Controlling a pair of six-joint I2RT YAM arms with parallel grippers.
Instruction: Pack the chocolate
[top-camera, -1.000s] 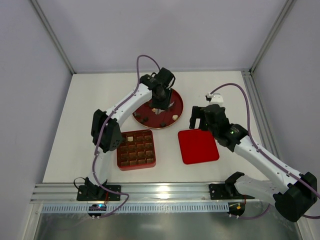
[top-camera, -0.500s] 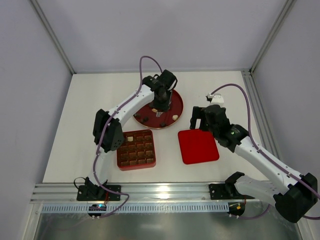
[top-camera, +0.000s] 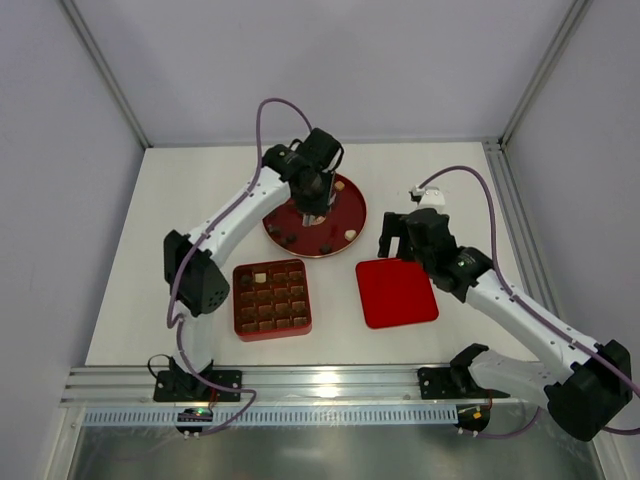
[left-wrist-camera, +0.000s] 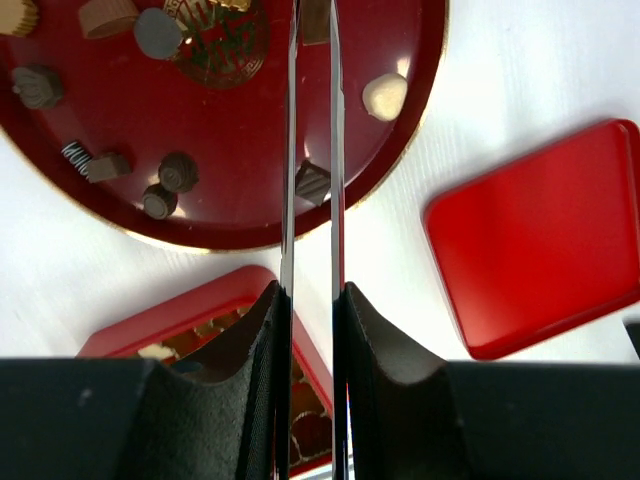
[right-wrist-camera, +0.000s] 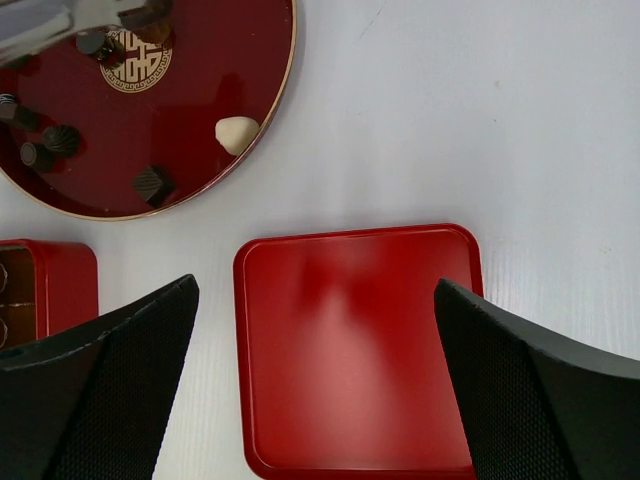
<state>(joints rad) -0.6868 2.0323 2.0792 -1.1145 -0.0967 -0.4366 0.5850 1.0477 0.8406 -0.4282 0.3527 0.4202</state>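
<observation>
Now the tray (top-camera: 273, 333) sits behind the left gripper (left-wrist-camera: 313, 12), toward its own base; its narrow blades seem to pinch a brown chocolate (left-wrist-camera: 315, 22) above the plate (left-wrist-camera: 250, 150). The right gripper (right-wrist-camera: 315, 290) gapes wide over the lid (right-wrist-camera: 360, 340), farther off.

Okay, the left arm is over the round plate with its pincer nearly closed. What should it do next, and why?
Probably lift the left pincer clear of the round red plate and head for the red grid tray. It looks closed on a brown chocolate piece, and the tray sits uncovered nearer the arm's base.
</observation>
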